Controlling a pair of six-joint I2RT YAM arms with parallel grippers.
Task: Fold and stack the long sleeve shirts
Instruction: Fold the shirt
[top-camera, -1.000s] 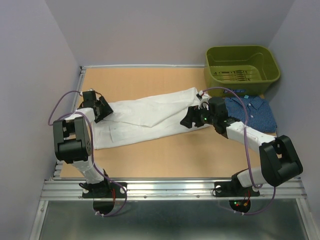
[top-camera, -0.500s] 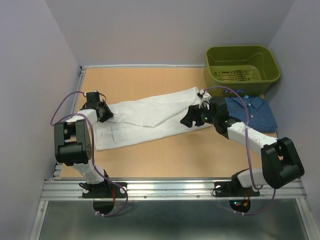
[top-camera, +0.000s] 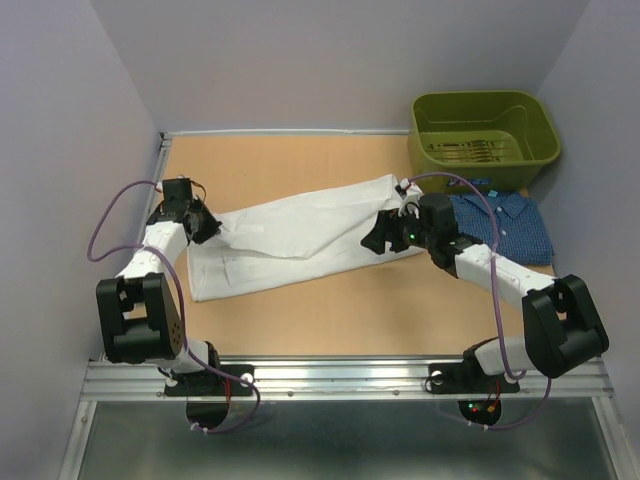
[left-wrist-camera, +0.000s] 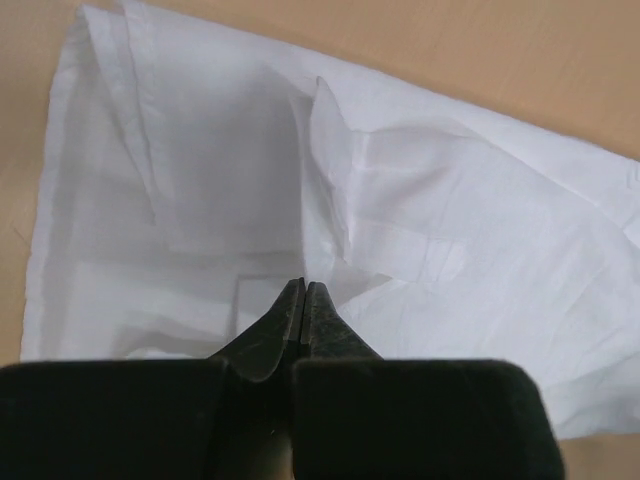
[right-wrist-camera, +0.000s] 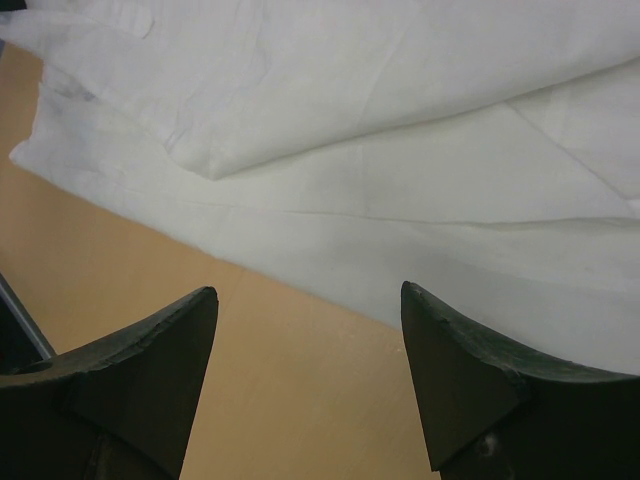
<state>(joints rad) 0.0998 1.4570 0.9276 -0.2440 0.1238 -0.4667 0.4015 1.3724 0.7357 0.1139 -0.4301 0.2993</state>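
The white shirt (top-camera: 300, 235) lies long across mid-table, barely stirring while the left gripper (left-wrist-camera: 304, 292), jaws pressed together at its left end, edges outward, the right gripper (right-wrist-camera: 308, 290) gaping over the other end, but folding looks under way; the blue shirt (top-camera: 510, 225) waits beyond.

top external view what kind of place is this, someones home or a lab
Probably a lab test cell, not a home: plain walls box in a wooden table, with left arm and right arm bolted to a metal rail.
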